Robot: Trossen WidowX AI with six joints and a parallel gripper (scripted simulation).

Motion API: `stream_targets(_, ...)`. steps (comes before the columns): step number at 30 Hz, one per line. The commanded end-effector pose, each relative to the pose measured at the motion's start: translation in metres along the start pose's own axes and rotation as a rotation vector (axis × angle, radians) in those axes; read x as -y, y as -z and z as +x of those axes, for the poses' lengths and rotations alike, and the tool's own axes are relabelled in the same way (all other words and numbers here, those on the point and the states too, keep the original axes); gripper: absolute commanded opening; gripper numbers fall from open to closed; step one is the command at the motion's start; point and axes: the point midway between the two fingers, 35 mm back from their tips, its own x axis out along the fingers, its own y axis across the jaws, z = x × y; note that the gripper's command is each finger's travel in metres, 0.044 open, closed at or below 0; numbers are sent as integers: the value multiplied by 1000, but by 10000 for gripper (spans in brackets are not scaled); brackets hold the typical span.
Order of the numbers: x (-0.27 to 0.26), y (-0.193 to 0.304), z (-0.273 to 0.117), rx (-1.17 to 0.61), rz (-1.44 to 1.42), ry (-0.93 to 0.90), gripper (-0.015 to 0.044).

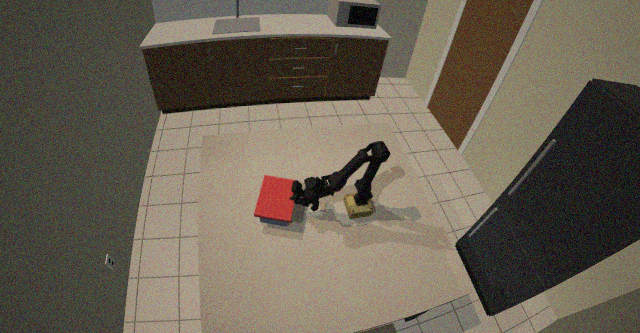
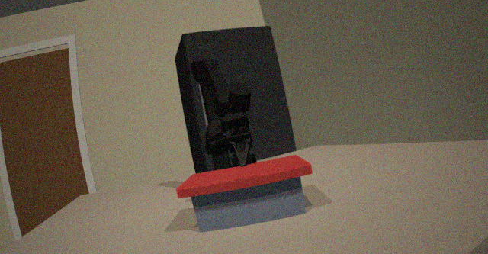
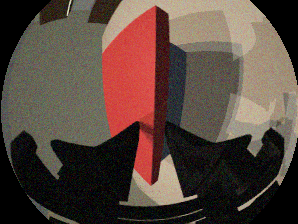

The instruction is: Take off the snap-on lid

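The red lid lies flat, right side up, on top of the blue storage box and overhangs its sides. The box stands upright on the pale surface. My gripper is shut on the lid's near edge, on the side that faces the arm's base. In the wrist view one finger is over the lid's top face and the other is by its underside. Whether there is a gap between lid and box rim cannot be told, as the rim is hidden.
The arm's yellow base stands to the right of the box in the top view. A kitchen counter with a microwave is at the back, and a tall dark fridge stands far behind the arm's base.
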Motion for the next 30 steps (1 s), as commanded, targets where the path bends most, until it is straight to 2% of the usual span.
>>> stream_targets(1, -1, 0, -1, 0, 0, 1, 0)
stream_targets(30, -5, 0, -5, 0, 0, 1, 0)
